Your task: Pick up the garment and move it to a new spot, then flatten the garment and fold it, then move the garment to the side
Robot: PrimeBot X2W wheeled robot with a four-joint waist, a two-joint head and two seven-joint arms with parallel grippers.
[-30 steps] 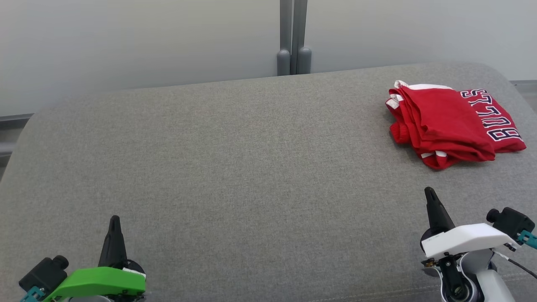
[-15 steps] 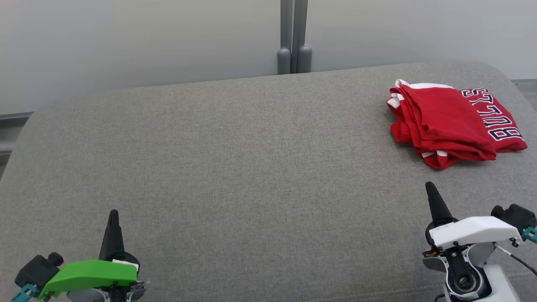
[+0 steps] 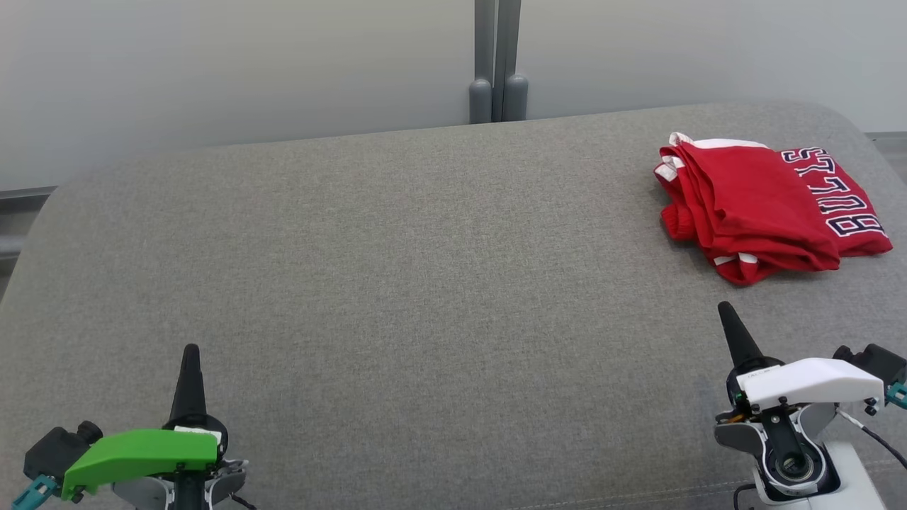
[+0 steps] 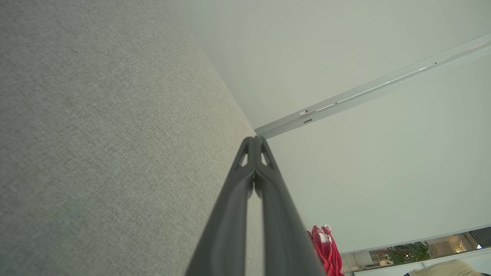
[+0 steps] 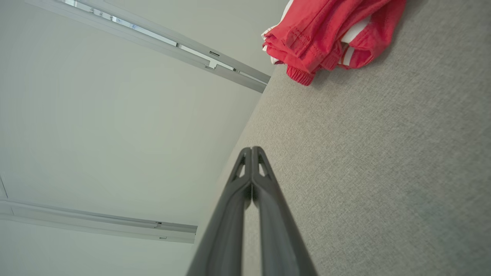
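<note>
head view: folded red garment (image 3: 769, 205) on grey couch (image 3: 397, 283)

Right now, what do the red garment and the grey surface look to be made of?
Red garment: soft matte cloth, likely knit jersey; limp folds, ribbed cuff, stitched hems. Grey surface: matte woven upholstery, coarse heathered weave visible; rounded edges suggest padding.
</note>
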